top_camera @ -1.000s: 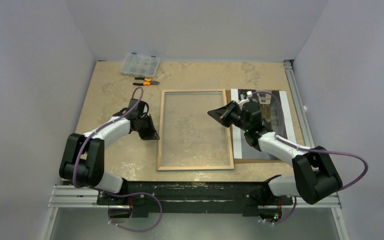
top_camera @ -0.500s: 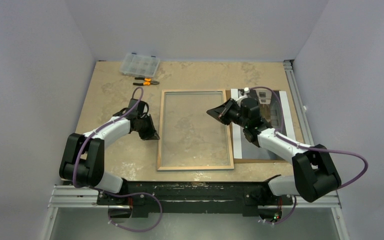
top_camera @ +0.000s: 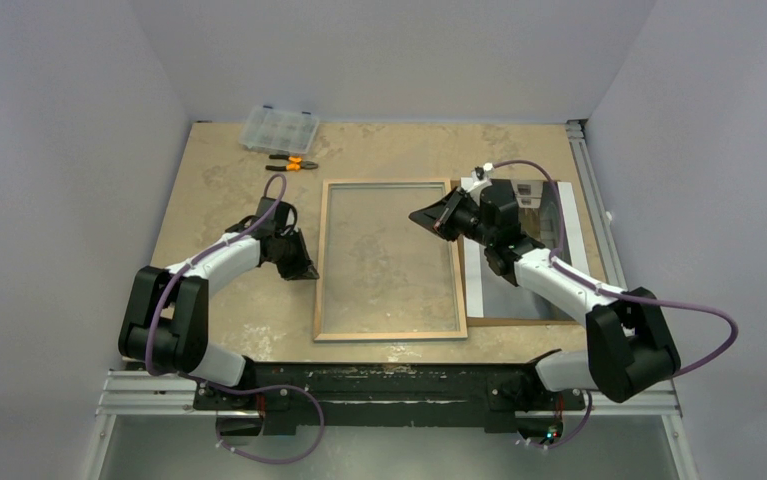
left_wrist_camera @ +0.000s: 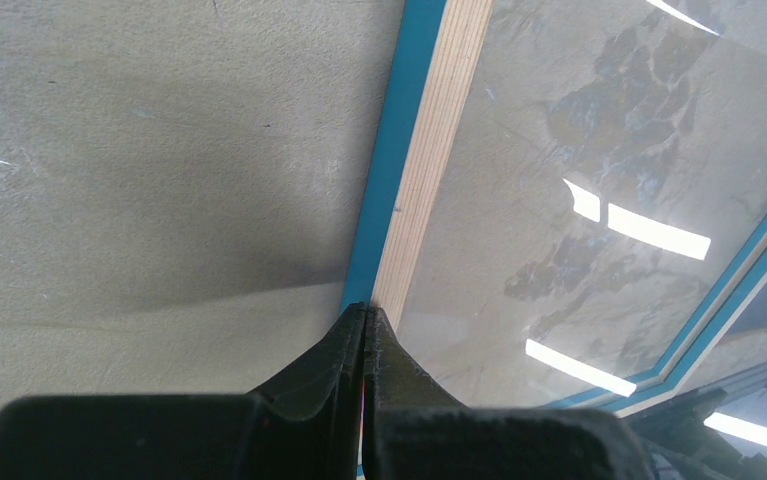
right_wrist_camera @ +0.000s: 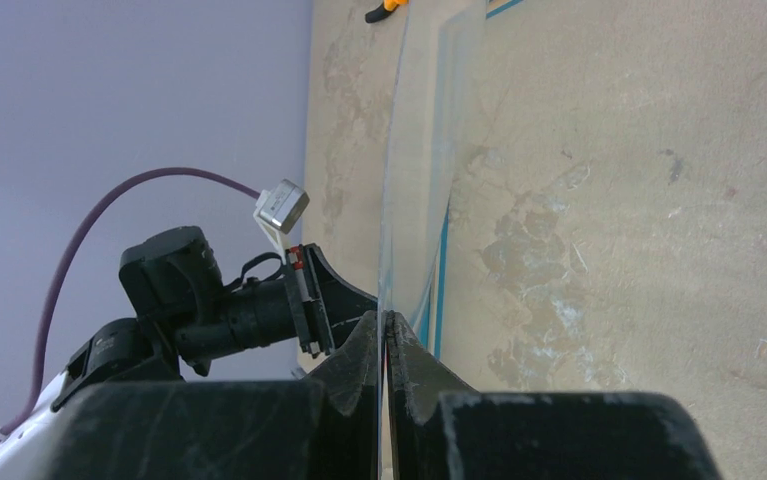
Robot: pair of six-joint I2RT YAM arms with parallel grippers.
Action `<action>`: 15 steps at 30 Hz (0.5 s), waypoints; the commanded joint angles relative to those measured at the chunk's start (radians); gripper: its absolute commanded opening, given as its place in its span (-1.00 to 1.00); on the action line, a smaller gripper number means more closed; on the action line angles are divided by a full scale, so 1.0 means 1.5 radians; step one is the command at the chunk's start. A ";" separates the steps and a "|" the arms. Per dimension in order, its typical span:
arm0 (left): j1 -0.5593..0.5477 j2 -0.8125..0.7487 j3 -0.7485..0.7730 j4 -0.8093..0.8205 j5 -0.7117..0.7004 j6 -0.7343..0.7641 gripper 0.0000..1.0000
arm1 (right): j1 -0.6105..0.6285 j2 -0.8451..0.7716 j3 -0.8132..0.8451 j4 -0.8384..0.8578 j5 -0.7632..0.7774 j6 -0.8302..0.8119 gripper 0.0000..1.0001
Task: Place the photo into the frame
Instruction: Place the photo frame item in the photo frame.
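Observation:
The frame lies wood side up in the middle of the table; its blue edge and wooden rail show in the left wrist view. My left gripper is shut, its tips touching the frame's left rail. My right gripper hovers over the frame's right side, shut on the edge of a thin clear pane, which I see edge-on between the jaws. The photo lies face up on a brown backing board to the right of the frame, partly under my right arm.
A clear compartment box and orange-handled pliers lie at the far left. A metal rail runs along the table's right edge. Grey walls close in three sides.
My right gripper has moved a little towards the far side, carrying the clear pane. The left arm and the frame have not moved.

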 commanded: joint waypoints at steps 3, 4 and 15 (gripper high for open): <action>-0.006 0.037 -0.017 0.006 -0.022 0.012 -1.00 | -0.001 0.014 0.034 0.022 0.003 -0.040 -1.00; -0.006 0.038 -0.017 0.007 -0.021 0.012 -1.00 | -0.001 0.016 0.036 0.020 0.000 -0.043 -1.00; -0.006 0.040 -0.015 0.007 -0.020 0.012 -1.00 | -0.008 0.039 0.061 0.006 -0.043 -0.086 -1.00</action>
